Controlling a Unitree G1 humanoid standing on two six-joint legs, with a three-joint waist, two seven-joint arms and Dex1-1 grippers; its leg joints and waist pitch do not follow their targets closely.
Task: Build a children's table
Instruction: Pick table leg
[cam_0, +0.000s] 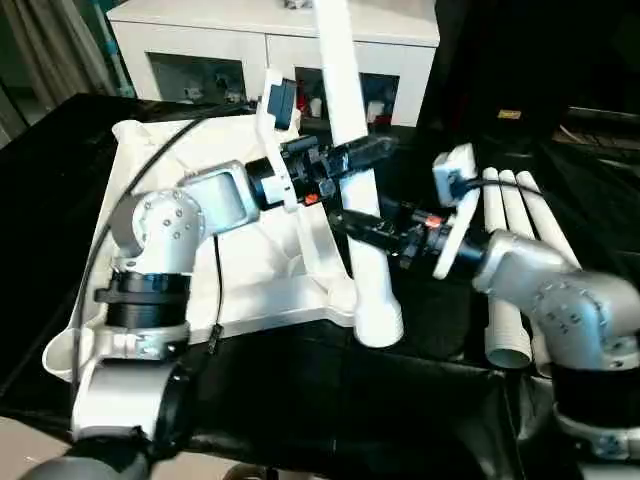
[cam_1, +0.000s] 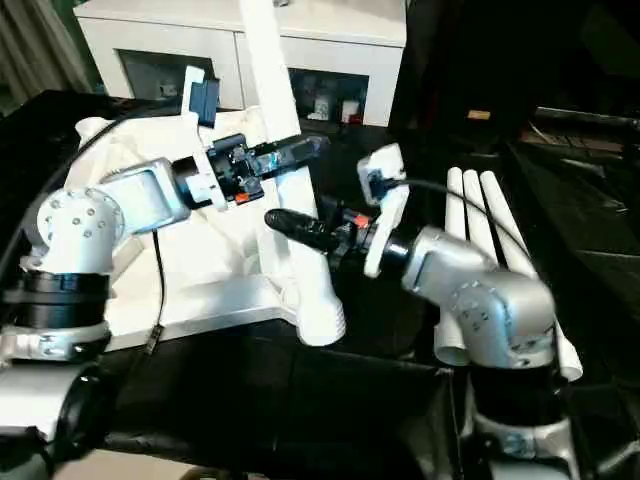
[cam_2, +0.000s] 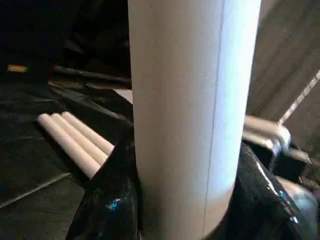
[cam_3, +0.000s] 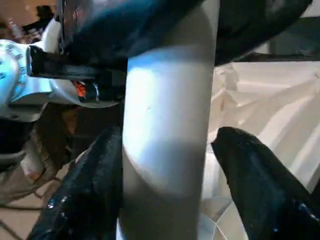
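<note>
Table top upside down on black cloth, one leg held upright at its near corner

The ribbed table top (cam_0: 200, 210) lies on the black-covered table (cam_0: 330, 400), a white cabinet (cam_0: 270, 45) behind it. The upright leg (cam_0: 355, 180) stands at the top's near right corner. Three spare legs (cam_0: 510, 260) lie side by side to the right. The left gripper (cam_0: 355, 152) is clamped on the upright leg; lower down, the right gripper (cam_0: 350, 225) straddles it, one finger (cam_3: 260, 185) apart from the tube.

White glass-doored cabinet (cam_0: 280, 45) behind.
</note>
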